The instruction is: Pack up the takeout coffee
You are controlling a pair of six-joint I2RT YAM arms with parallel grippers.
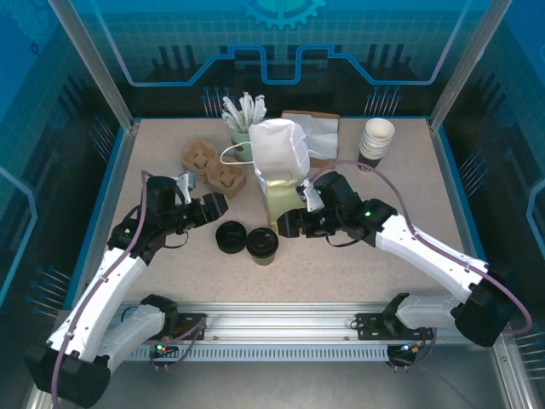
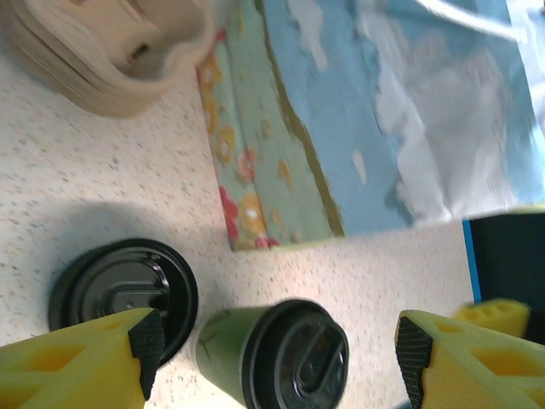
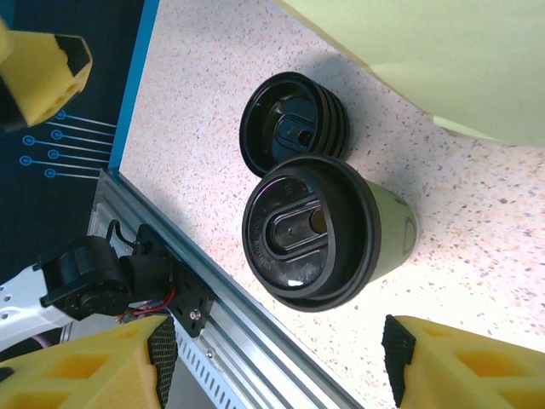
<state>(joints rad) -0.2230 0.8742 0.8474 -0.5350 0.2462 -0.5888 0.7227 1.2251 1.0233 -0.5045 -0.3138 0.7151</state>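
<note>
Takeout coffee [image 1: 262,245] stands upright at centre frame in the top view, on the speckled table [image 1: 358,273]. It touches or nearly touches a low stack of black lids [image 1: 230,236] on its left. It is probably kept upright so it won't spill.

The cup is tapered pale green paper with a matte finish. Its lid is glossy black plastic, round, with a raised rim and a sip hole.

The paper bag [image 1: 281,170] sits just above the cup in frame, near it but apart. It is white up top and yellow-green lower down, with a creased printed side. Whether its mouth is open is unclear.

Moulded pulp cup carriers [image 1: 226,177] sit at upper left.

Left gripper [image 2: 279,351]: yellow foam-like fingers spread wide, nothing pinched, cup framed between them. Right gripper [image 3: 279,354]: also spread, empty, cup just ahead.

Both look aimed at the cup, but neither is lining up a grasp. Nothing is packed yet.
</note>
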